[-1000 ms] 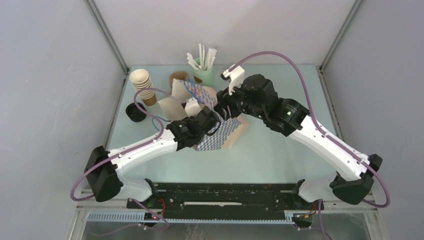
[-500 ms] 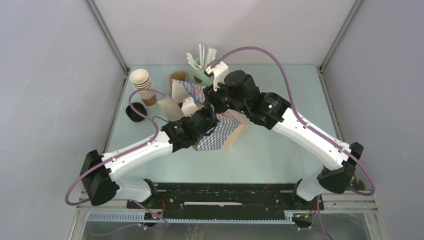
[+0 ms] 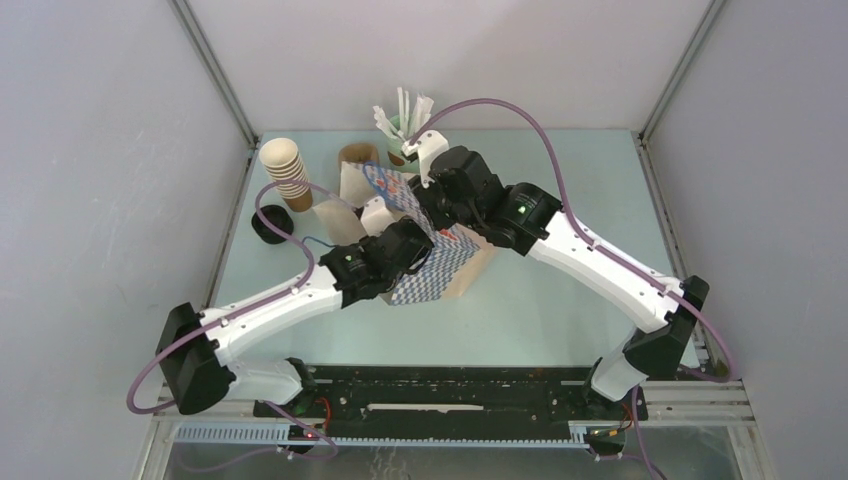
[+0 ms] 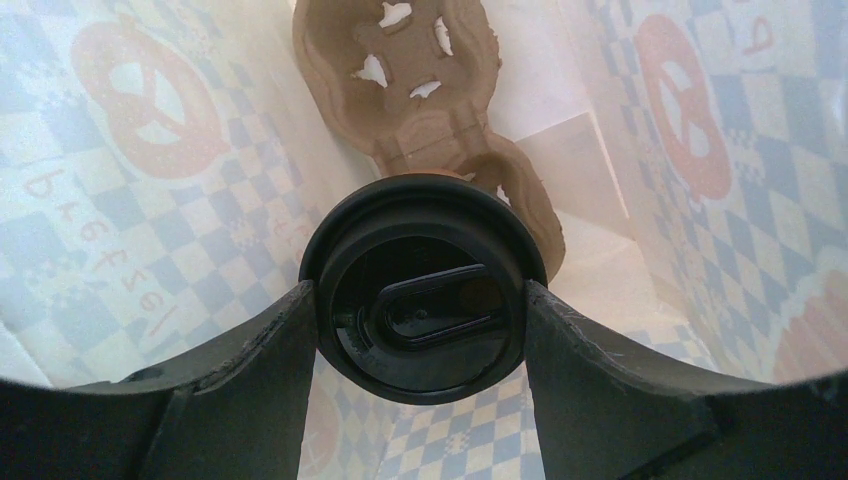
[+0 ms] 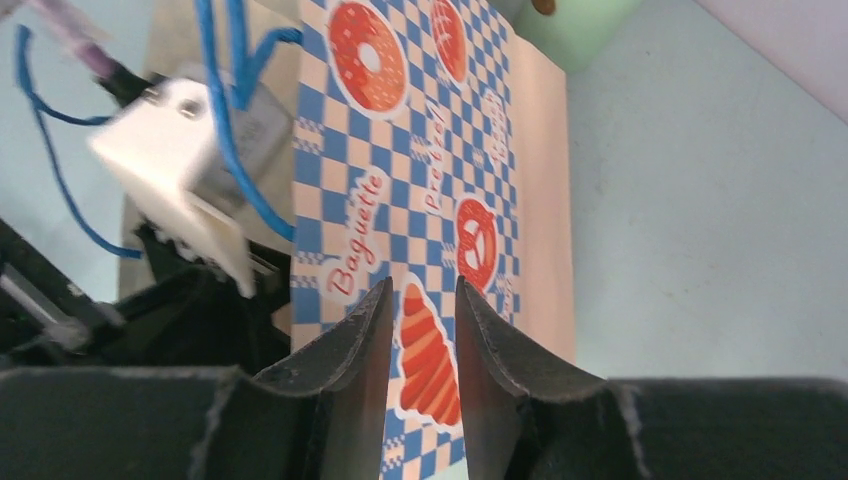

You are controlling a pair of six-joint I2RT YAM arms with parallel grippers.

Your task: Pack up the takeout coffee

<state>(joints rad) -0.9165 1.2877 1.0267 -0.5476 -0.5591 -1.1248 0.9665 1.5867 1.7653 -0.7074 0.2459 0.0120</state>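
Note:
Inside the blue-checked paper bag (image 4: 130, 180), my left gripper (image 4: 420, 297) is shut on a takeout coffee (image 4: 420, 215); only its round black lid shows, with a finger pressed on each side. Just beyond the cup, deeper in the bag, lies a brown pulp cup carrier (image 4: 420, 60). In the top view the left gripper (image 3: 405, 245) reaches into the bag (image 3: 450, 268) from the left. My right gripper (image 5: 422, 300) hovers at the bag's printed upper panel (image 5: 400, 150), jaws a narrow gap apart with the panel showing between them. From above, the right gripper (image 3: 428, 200) sits over the bag's far edge.
At the back left stands a stack of lidless brown cups (image 3: 285, 172), with a loose black lid (image 3: 268, 225) in front of it. A green cup of white sticks (image 3: 408, 128) and a brown cup (image 3: 355, 155) stand behind the bag. Grey walls enclose the table.
The right arm has swung left onto the bag's top edge and its jaws have narrowed. The left arm has shifted slightly, still holding the cup in the bag.

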